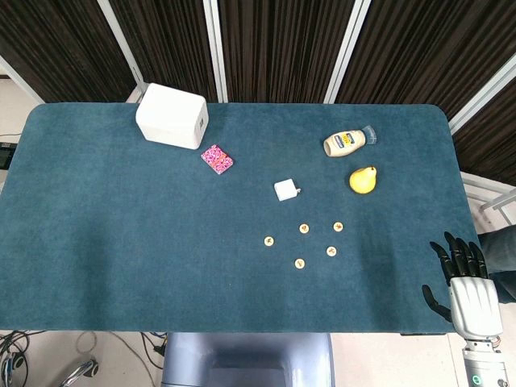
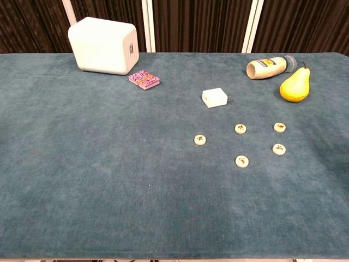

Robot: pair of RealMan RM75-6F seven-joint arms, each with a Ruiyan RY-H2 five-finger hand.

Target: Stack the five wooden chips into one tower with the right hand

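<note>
Right hand (image 1: 472, 302) hovers palm-down, fingers (image 1: 459, 256) spread, holding nothing.

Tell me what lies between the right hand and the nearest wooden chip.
Only bare blue tablecloth separates the right hand from the nearest round wooden chip, per the head view.

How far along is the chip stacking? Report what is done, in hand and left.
Done: nothing. All five round wooden chips lie flat and apart on the blue felt table.

In hand: nothing. The right hand hangs at the table's right edge, fingers spread, empty.

Left: every pick and placement; no tower base is chosen yet.
</note>
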